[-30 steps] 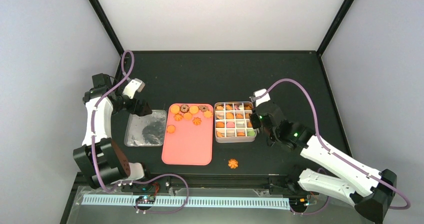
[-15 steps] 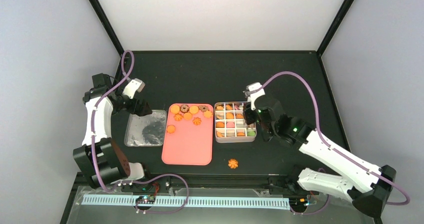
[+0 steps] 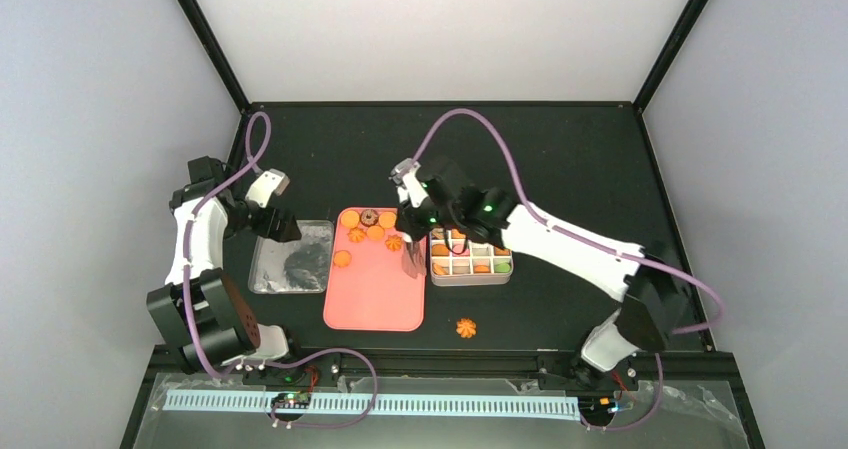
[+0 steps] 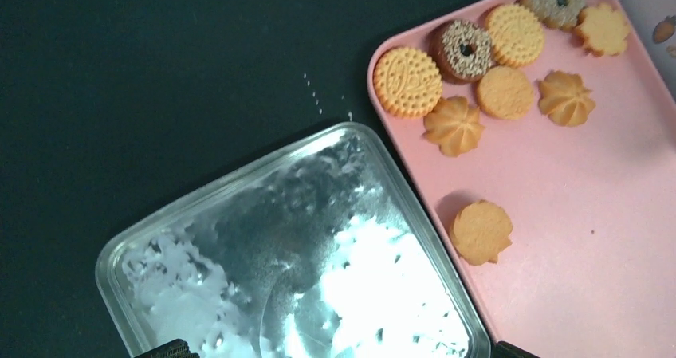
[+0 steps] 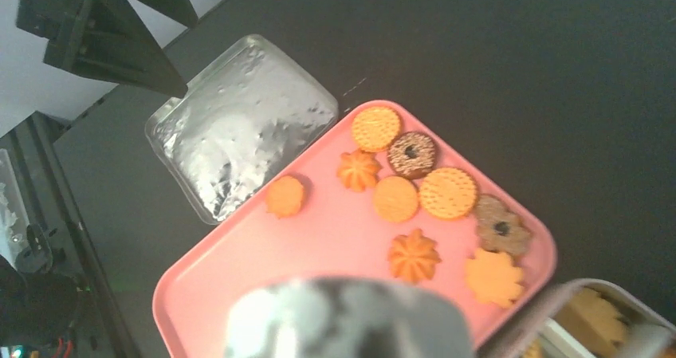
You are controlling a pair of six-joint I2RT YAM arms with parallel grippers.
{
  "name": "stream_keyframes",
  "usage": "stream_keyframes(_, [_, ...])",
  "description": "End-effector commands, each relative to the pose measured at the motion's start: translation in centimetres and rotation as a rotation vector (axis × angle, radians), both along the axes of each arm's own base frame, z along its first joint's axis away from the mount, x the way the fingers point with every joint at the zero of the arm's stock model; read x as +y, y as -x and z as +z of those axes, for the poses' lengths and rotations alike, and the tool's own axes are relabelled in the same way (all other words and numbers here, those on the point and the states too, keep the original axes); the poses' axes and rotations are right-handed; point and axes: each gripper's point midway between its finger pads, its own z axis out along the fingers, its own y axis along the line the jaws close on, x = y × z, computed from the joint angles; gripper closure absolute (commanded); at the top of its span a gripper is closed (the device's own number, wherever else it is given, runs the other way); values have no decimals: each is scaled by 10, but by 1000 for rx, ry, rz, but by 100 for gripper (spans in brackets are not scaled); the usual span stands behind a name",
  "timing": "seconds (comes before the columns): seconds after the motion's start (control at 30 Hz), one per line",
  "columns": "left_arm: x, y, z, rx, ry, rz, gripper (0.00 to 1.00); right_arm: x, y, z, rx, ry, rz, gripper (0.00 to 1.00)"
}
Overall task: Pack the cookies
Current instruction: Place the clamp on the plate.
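**Right arm over the tray, before a pick**

The right gripper (image 3: 412, 259) hangs above the right side of the tray (image 3: 372, 304). Its wrist view shows only a blurred grey mass at the bottom edge, so whether its jaws are apart or together cannot be told, and no cookie is seen in it. The left gripper (image 3: 283, 227) stands with jaws wide apart and empty, over the far left corner of the lid (image 3: 295, 259).

Nine cookies (image 5: 396, 198) lie on the far half of the tray. More fill the cells of the tin (image 3: 468, 255), and a stray cookie (image 3: 466, 327) lies on the table (image 3: 560, 159) near the front edge.

The step in hand appears to be fetching the next cookie for the tin. The flower cookie (image 5: 414, 256) is the better target, since it lies nearest the gripper and apart from its neighbours. The far cluster is packed, with several cookies touching. A good pick would come straight down with the jaws astride the cookie, close on its rim and lift clear before travelling.

Edges: the tin's wall sits just beside the tray's right edge, so a carried cookie must clear both that wall and the tray's rim. The lid lies just beside the tray's left edge, under the left arm.

Open room: the near half of the tray is bare, as is the table beyond tray and tin.
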Motion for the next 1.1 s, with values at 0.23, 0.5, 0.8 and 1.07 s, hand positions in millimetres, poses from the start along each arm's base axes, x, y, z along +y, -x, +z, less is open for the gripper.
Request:
stream_keyframes(0.23, [25, 5, -25, 24, -96, 24, 1, 61, -14, -75, 262, 127, 65, 70])
stream_keyframes(0.5, [58, 9, -63, 115, -102, 92, 1, 76, -52, -119, 325, 174, -49, 60])
stream_keyframes(0.8, [77, -5, -100, 208, -66, 147, 5, 74, -69, -91, 275, 53, -101, 36])
stream_keyframes(1.07, [109, -23, -123, 273, -135, 226, 11, 50, -64, -13, 79, -65, -104, 19])
